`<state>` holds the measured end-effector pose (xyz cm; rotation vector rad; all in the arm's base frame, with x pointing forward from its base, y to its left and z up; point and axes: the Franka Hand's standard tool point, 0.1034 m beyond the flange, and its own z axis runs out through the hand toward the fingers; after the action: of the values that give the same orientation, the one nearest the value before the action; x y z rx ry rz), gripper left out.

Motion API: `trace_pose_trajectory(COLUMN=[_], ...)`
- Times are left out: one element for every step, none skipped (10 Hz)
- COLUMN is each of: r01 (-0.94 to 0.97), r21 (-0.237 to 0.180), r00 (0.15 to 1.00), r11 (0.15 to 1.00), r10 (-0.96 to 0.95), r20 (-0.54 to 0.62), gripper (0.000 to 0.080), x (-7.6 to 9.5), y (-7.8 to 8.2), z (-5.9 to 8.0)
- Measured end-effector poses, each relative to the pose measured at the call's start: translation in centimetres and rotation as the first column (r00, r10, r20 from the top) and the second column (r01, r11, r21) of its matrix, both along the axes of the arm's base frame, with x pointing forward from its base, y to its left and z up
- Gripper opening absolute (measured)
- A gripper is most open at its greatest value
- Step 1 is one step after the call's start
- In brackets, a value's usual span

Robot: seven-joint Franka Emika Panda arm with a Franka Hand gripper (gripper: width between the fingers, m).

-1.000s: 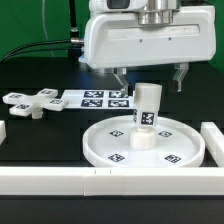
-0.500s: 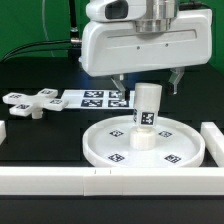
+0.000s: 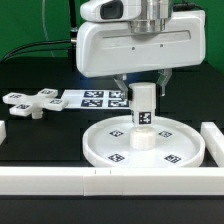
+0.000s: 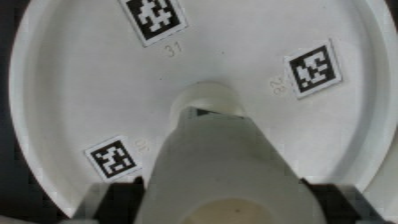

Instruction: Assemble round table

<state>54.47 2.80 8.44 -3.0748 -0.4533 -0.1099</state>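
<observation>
The large white round disc (image 3: 143, 147) lies flat on the black table, tags up, and fills the wrist view (image 4: 107, 80). The short thick post (image 3: 144, 108) stands upright at its centre and also shows in the wrist view (image 4: 222, 160). My gripper (image 3: 143, 88) is closing on the post top, with one finger on each side of it. In the wrist view the gripper (image 4: 228, 205) shows dark fingers (image 4: 121, 200) flanking the post. The cross-shaped foot (image 3: 30, 103) lies apart at the exterior view's left.
The marker board (image 3: 92, 98) lies behind the disc. Long white border bars run along the front (image 3: 100, 182), at the exterior view's right (image 3: 213, 140) and at its left edge (image 3: 3, 131).
The gripper has moved toward the exterior view's left and slightly down, closing on the post's top. The post's top has shifted slightly left; disc and foot have not moved.
</observation>
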Motion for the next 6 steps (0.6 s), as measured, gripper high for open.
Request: trace_pose_trajectory(r01=[0.009, 0.023, 0.02, 0.044, 0.156, 0.272], r21=[0.001, 0.002, 0.002, 0.005, 0.016, 0.029], r00=[1.0, 1.0, 1.0, 0.999, 0.988, 0.962], r11=[1.0, 1.0, 1.0, 0.999, 0.988, 0.962], r10=[-0.009, -0.023, -0.02, -0.044, -0.156, -0.272], r20=[0.0, -0.001, -0.001, -0.002, -0.009, -0.017], gripper=[0.0406, 0.0406, 0.0406, 0.0406, 0.0406, 0.0406], x=[0.0, 0.0, 0.0, 0.0, -0.01, 0.01], y=[0.01, 0.02, 0.02, 0.04, 0.16, 0.31], z=[0.0, 0.0, 0.0, 0.0, -0.03, -0.03])
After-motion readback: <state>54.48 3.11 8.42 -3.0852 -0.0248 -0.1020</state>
